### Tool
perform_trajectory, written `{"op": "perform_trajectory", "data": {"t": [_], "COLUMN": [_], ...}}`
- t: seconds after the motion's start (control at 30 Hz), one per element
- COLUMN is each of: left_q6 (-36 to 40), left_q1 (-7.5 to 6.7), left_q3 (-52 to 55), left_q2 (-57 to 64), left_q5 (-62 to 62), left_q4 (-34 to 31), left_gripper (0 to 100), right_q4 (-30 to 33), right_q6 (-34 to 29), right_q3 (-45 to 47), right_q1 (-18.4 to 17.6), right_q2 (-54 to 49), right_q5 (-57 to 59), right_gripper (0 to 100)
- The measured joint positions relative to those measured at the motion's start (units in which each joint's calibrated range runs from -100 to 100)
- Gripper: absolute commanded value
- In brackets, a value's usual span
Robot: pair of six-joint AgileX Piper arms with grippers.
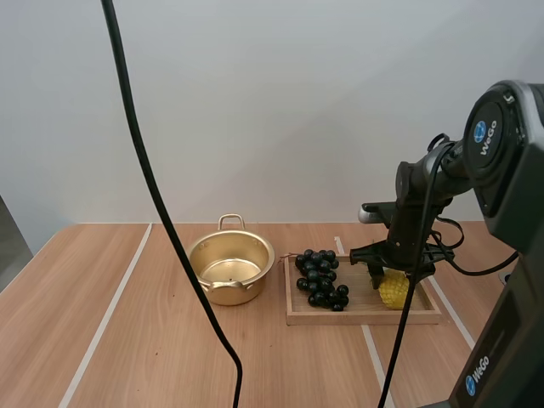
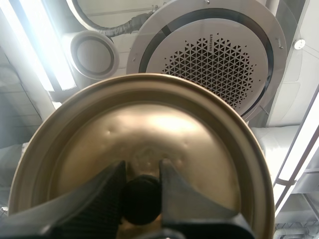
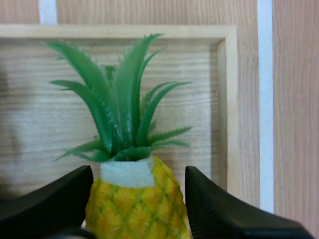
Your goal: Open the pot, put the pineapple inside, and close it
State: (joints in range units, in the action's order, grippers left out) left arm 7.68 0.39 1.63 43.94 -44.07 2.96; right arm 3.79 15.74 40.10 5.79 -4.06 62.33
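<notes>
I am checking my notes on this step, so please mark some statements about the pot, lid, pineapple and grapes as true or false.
The pot stands open, with no lid on it. True.
The lid lies on the table. False: the left gripper holds it by its knob.
The pineapple is already in the pot. False: it is in the tray, with the open right gripper on either side of it.
The grapes are in the tray. True.

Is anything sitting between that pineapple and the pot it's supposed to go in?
Yes: the grapes lie in the wooden tray between the pineapple and the pot, and the tray's rim is there too. The pot itself is open; the left gripper holds its lid.
</notes>
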Motion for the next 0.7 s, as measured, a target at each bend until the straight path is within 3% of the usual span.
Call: {"op": "perform_trajectory", "data": {"t": [0.47, 0.7], "left_q6": [0.0, 0.0], "left_q1": [0.0, 0.0], "left_q3": [0.0, 0.0], "left_q2": [0.0, 0.0], "left_q5": [4.09, 4.46], "left_q4": [0.0, 0.0], "left_gripper": [0, 0], "right_q4": [-12.43, -14.03], "right_q6": [6.59, 7.46], "right_q3": [-1.26, -1.26], "right_q1": [0.0, 0.0], "right_q2": [-31.19, -45.46], "right_q5": [-29.21, -38.56], "right_gripper": [0, 0]}}
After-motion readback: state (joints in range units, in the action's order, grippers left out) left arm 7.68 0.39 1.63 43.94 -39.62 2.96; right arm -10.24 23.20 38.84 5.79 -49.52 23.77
